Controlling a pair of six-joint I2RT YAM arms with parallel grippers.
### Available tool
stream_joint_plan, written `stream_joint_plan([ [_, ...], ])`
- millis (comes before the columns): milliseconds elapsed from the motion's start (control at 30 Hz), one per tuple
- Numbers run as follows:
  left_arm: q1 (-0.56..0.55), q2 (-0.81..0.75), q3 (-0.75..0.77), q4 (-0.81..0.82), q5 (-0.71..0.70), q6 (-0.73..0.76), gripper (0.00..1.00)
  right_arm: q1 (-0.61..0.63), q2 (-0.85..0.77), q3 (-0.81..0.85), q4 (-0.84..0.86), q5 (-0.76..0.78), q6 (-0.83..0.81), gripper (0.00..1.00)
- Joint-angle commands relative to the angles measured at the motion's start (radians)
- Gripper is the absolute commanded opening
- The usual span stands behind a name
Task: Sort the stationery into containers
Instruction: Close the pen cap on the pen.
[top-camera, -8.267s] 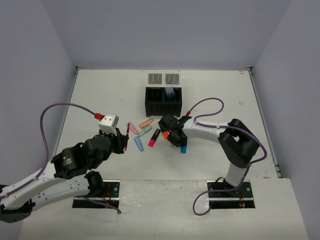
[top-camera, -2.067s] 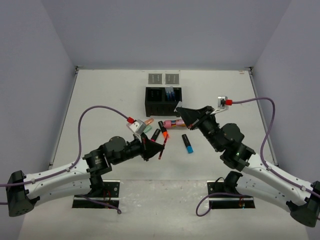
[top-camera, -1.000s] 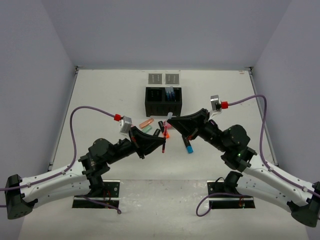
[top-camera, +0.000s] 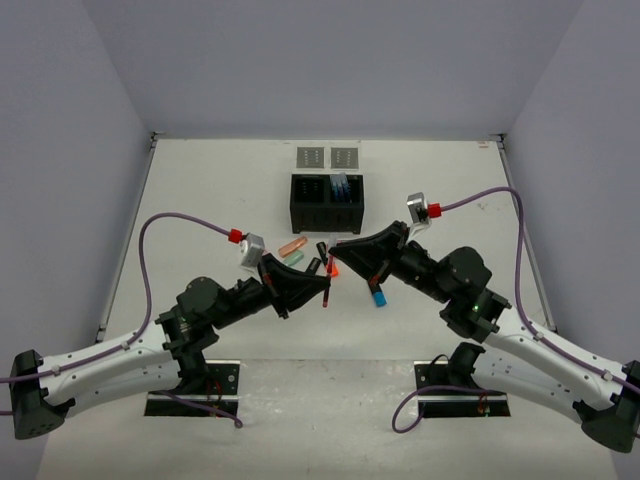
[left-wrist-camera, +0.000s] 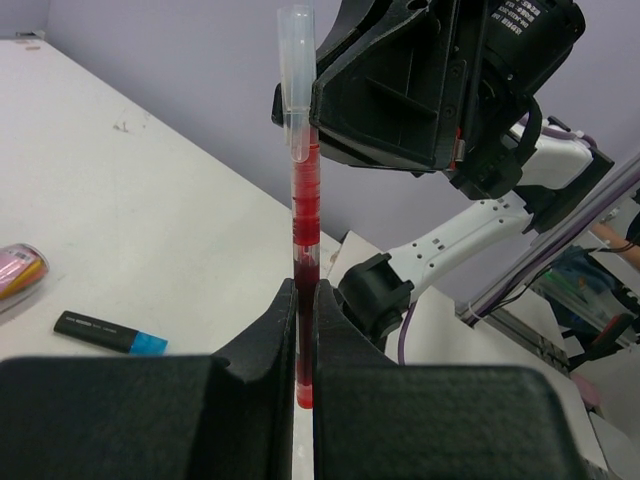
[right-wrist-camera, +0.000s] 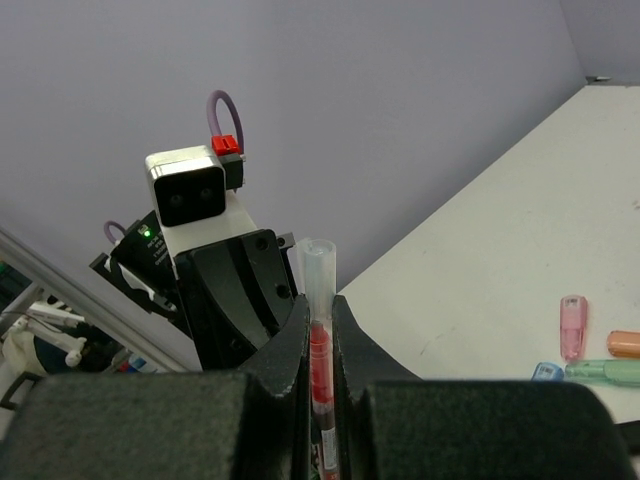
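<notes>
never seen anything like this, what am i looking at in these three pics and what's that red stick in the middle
These are two robot arms bolted to a white table, each ending in a two-fingered claw. The wide picture looks down from above and behind them. The other two come from small cameras on the wrists, so each shows its own fingers up close. On the table lie stubby highlighters, such as a blue highlighter, with a black two-slot box and two small grey trays behind. The red stick is a pen with a clear cap. The left claw and the right claw both pinch it.
</notes>
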Motion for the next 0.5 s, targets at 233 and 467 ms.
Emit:
stream_joint_plan([
  [233,-0.001,-0.037,0.037,0.006,-0.056,0.066,0.00,0.003,0.000,0.044,-0.071,-0.068,-0.043,0.01],
  [467,-0.001,-0.027,0.058,0.015,-0.050,0.094,0.00,0.009,0.011,0.035,-0.052,-0.093,-0.024,0.10],
])
